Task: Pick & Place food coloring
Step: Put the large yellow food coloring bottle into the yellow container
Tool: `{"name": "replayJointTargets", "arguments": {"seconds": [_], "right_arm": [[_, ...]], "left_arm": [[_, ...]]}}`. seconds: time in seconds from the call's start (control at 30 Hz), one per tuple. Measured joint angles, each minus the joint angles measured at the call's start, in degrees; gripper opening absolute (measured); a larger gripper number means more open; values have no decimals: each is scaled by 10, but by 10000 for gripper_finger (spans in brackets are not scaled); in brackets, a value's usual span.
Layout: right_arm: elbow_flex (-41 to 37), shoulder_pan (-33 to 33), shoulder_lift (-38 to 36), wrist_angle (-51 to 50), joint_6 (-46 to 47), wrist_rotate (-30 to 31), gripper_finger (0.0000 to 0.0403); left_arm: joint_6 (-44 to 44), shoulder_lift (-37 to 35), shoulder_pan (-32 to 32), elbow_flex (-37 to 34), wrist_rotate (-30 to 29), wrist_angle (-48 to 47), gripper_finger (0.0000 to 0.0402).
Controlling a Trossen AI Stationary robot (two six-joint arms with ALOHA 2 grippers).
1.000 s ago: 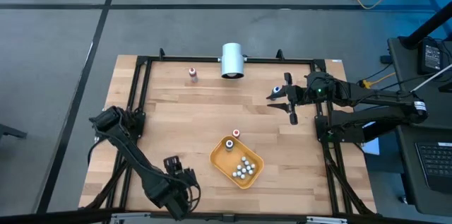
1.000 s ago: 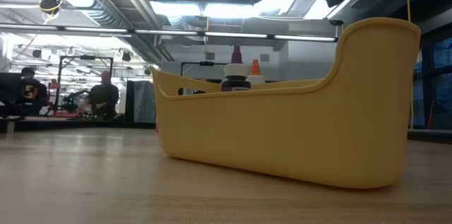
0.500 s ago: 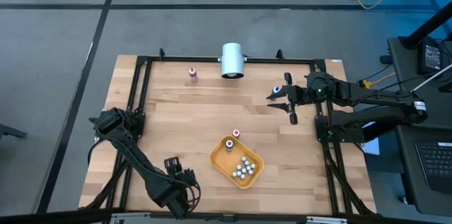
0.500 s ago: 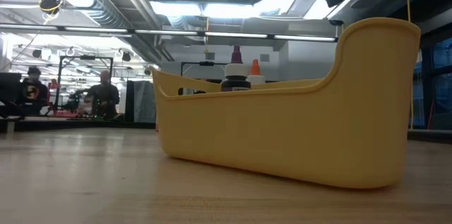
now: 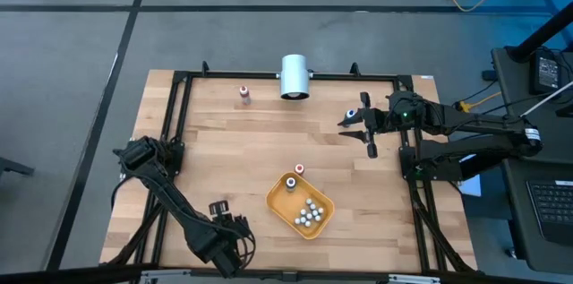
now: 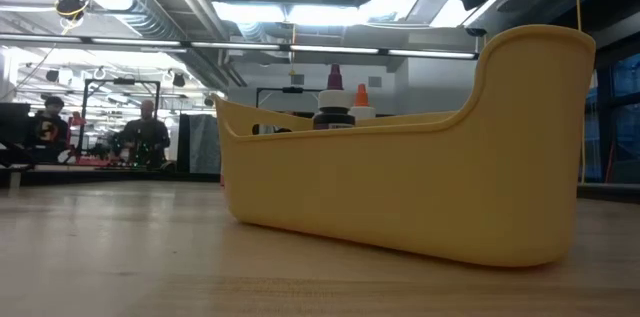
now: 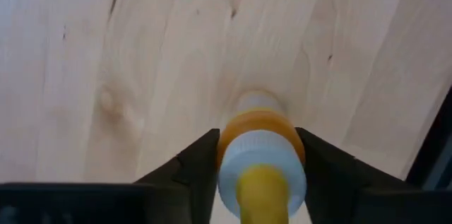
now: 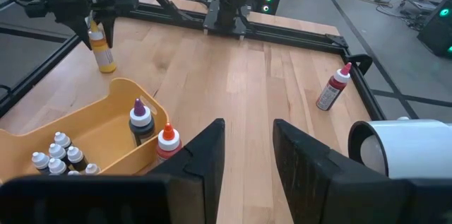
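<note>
Left gripper: closed on a yellow-capped bottle, one dark finger on each side of its orange collar, at the table's near-left in the high view.
Held bottle's pose: upright, its base at or just above the wood; I cannot tell which.
Right gripper: fingers narrowly apart and empty, hovering over the table's far-right.
Yellow tray: near the table's middle front, holding a cluster of white-topped bottles and 1 dark purple-capped bottle.
Loose bottles: 1 red-capped bottle just beside the tray's outer wall; 1 red-capped bottle far off near the white cylinder.
Handling: likely light, rigid plastic, smooth and tippy; the collar or body below the cap looks the safest hold.
</note>
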Motion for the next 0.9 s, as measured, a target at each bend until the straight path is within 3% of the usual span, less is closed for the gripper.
{"name": "replayJointTargets", "arguments": {"seconds": [0.07,0.33,0.57,0.9], "right_arm": [[0,0,0,0,0,0,123],[0,0,0,0,0,0,123],[0,0,0,0,0,0,123],[0,0,0,0,0,0,123]], "left_arm": [[0,0,0,0,0,1,146],[1,-12,3,5,1,7,146],[34,-84,25,59,-62,-1,145],[112,-162,64,110,-87,-27,145]]}}
